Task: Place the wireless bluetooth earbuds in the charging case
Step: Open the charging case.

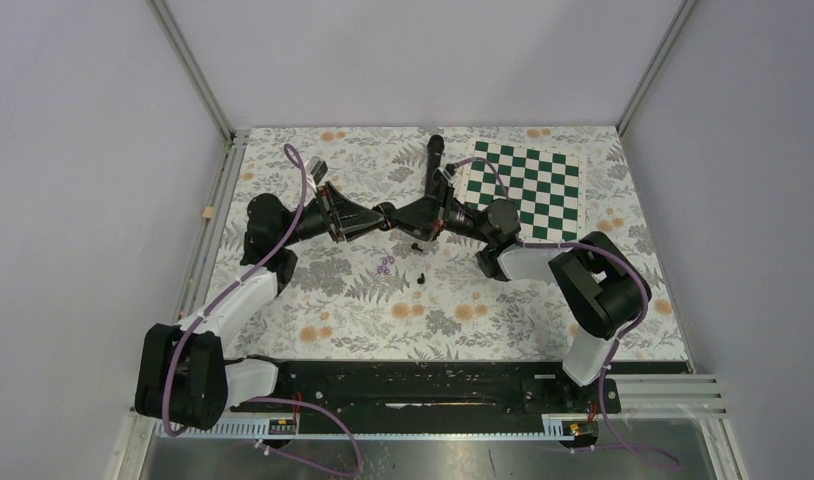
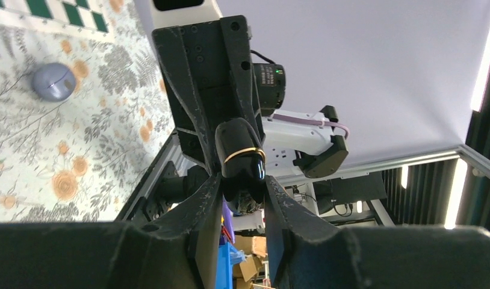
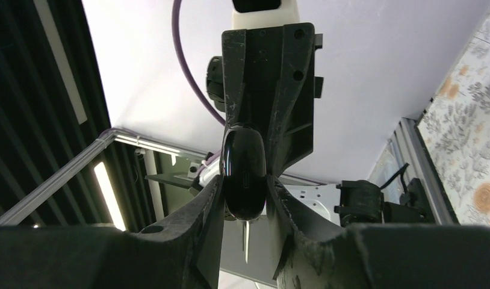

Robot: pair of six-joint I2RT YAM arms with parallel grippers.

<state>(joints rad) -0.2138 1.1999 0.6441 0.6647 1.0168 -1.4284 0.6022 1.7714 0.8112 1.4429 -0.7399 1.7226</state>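
Note:
A glossy black charging case point(image 2: 239, 150) with a thin gold band is held in the air between both grippers. My left gripper point(image 2: 242, 192) is shut on one end of it. My right gripper point(image 3: 245, 195) is shut on the other end of the case point(image 3: 244, 168), where a small port slot shows. From above, the two grippers point(image 1: 408, 217) point(image 1: 433, 215) meet over the middle of the table. Below them on the cloth lie pale purple earbuds point(image 1: 384, 265) and two black earbuds point(image 1: 423, 277). I cannot tell whether the case lid is open.
A green and white chessboard point(image 1: 528, 185) lies at the back right. A long black microphone point(image 1: 435, 150) lies at the back centre. A pale purple rounded case point(image 2: 53, 81) rests on the floral cloth point(image 1: 543, 310). Metal rails edge the table.

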